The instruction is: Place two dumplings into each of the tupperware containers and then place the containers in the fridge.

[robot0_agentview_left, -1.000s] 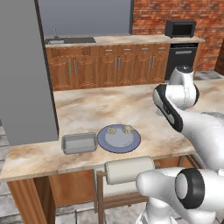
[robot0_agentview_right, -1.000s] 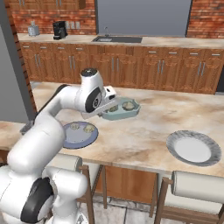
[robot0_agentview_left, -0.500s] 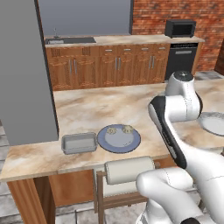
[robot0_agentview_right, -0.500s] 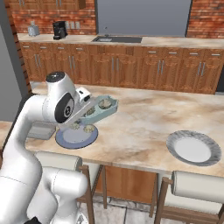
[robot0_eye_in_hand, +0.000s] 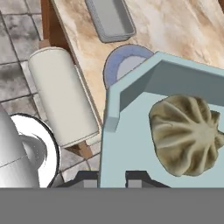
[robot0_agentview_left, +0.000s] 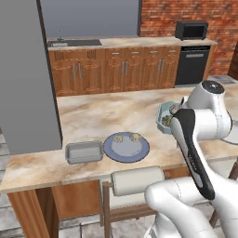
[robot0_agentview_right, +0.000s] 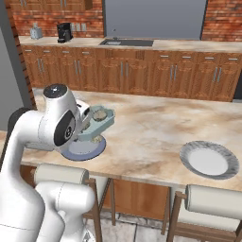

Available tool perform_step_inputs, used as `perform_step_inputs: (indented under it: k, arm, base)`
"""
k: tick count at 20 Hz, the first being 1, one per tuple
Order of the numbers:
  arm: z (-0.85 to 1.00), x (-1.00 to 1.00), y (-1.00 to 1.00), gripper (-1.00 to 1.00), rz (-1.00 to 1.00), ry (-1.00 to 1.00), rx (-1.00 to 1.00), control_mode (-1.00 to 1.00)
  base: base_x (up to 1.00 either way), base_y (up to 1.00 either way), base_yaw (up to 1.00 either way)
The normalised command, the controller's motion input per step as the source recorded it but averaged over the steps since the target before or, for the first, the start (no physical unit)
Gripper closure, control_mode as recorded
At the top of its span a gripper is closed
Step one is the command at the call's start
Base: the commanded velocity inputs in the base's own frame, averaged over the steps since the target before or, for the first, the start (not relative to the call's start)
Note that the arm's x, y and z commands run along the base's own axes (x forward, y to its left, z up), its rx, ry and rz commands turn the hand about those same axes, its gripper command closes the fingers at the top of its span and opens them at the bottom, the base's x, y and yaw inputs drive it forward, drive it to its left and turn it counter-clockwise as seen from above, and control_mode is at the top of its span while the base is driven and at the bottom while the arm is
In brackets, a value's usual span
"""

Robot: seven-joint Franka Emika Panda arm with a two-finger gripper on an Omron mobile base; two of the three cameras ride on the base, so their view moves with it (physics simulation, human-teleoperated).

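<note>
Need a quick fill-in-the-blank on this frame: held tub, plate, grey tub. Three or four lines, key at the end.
1. The pincer is shut on the rim of the pale ____ tub, holding it above the counter.
2. On the blue-grey plate lie ____ dumplings.
3. The grey tub beside that plate holds ____ dumplings.
4. The black microwave sits on the back counter above the black ____.

Missing words: teal; two; no; dishwasher

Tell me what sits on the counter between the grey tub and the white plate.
In the left base view, the blue-grey plate with two dumplings lies right beside the grey tub; marble counter follows toward the white plate.
</note>
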Motion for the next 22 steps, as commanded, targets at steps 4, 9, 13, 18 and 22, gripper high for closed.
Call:
perform_step_inputs:
  k: [4, 9, 13, 18, 22]
  arm:
    - [0.07, -0.06, 0.02, 1.00, 0.20, 0.27, 0.00, -1.00]
    - [0.15, 0.00, -0.07, 1.00, 0.06, 0.22, 0.03, -1.00]
    - [0.16, -0.31, 0.00, 1.00, 0.07, 0.00, 0.01, -1.00]
    - [0.15, -0.45, 0.00, 1.00, 0.14, -0.06, 0.06, -1.00]
    - [0.21, -0.24, 0.00, 1.00, 0.12, -0.20, 0.02, -1.00]
  base:
    - [0.00, 0.00, 0.00]
    - [0.00, 0.00, 0.00]
    - [0.00, 0.00, 0.00]
    - [0.00, 0.00, 0.00]
    - [0.00, 0.00, 0.00]
